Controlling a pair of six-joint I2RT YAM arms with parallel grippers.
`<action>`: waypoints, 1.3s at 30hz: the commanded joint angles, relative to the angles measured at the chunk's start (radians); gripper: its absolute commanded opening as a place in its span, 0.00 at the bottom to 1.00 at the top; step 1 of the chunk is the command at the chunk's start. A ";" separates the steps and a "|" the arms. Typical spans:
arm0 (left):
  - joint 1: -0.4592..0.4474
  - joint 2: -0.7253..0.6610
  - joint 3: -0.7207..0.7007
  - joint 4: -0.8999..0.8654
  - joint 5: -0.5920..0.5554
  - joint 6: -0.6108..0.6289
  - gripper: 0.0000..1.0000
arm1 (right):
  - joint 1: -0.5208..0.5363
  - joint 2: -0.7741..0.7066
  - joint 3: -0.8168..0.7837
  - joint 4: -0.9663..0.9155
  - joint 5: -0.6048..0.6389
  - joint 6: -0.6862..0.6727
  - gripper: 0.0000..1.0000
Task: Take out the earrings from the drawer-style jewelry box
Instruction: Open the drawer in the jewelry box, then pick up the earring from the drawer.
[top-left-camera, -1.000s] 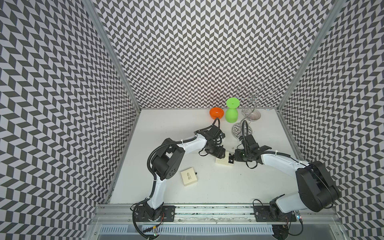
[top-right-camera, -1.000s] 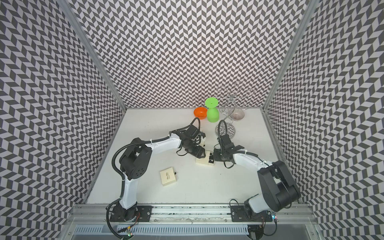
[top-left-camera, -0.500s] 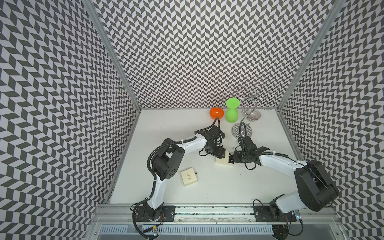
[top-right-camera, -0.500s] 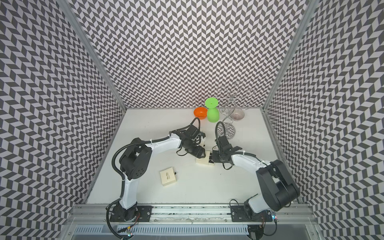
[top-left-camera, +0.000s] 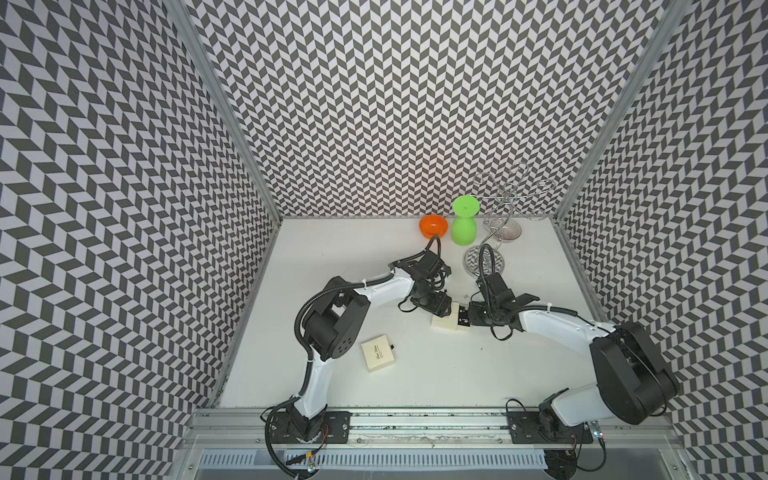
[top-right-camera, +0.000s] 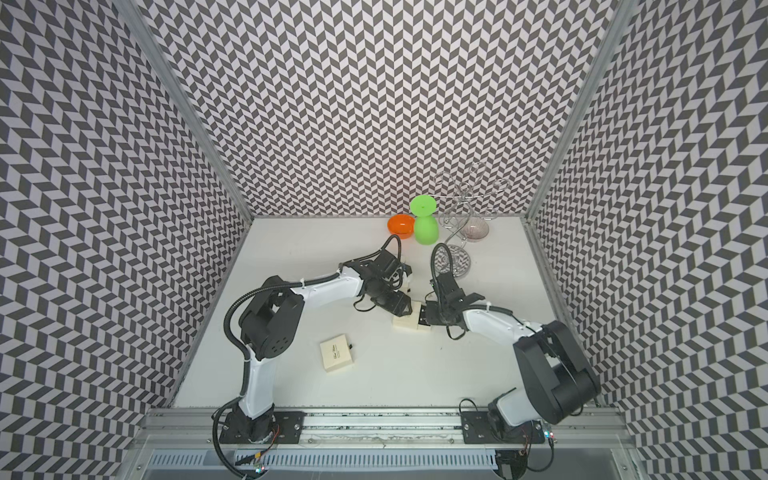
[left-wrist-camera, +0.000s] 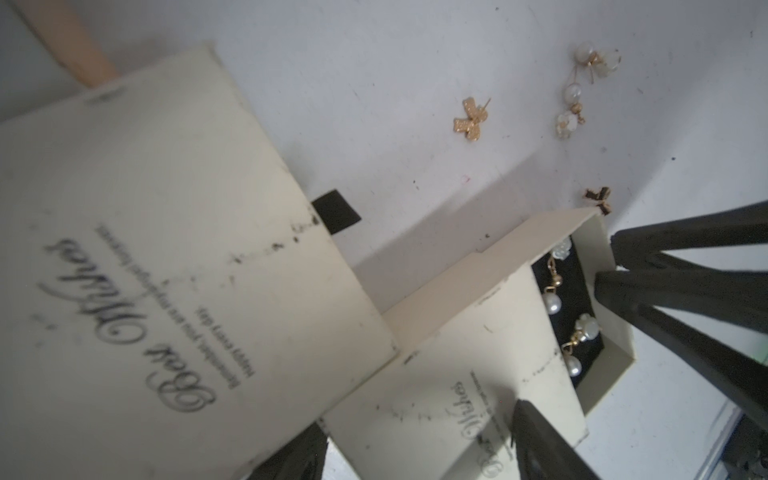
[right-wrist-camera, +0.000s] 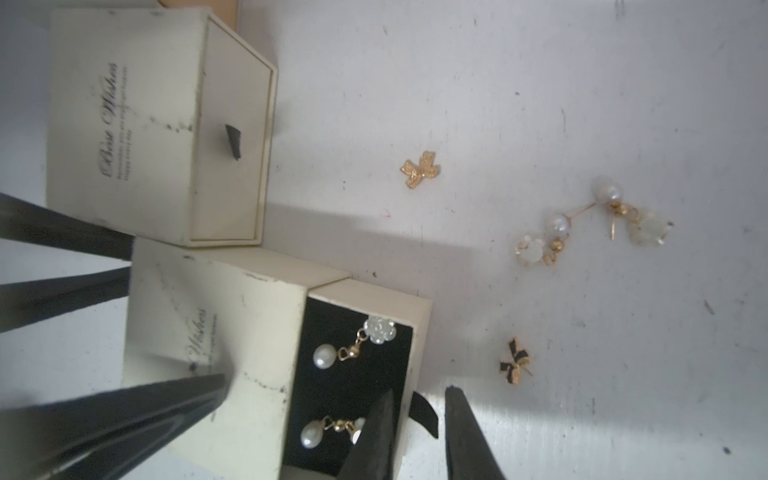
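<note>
A: Which step was in hand?

B: Extraction. The left gripper (left-wrist-camera: 415, 424) clamped the box sleeve (right-wrist-camera: 216, 311). The right gripper (right-wrist-camera: 419, 392) straddled the front wall of the open drawer (right-wrist-camera: 415, 324); its grip could not be determined.

A: And the earrings?

B: Two pearl-drop earrings (right-wrist-camera: 353, 345) with white flowers lay on the black lining (right-wrist-camera: 374, 382) inside the drawer. The next move would likely require a fine pinch on one.
</note>
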 joint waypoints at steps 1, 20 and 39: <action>-0.002 0.040 -0.023 -0.031 -0.105 0.008 0.71 | -0.004 -0.005 -0.011 -0.059 0.060 0.004 0.23; -0.009 0.043 -0.018 -0.033 -0.107 0.011 0.71 | 0.056 -0.108 0.010 0.025 -0.137 -0.106 0.23; -0.008 0.049 -0.014 -0.035 -0.101 0.014 0.71 | 0.109 -0.019 0.059 -0.013 0.030 -0.119 0.25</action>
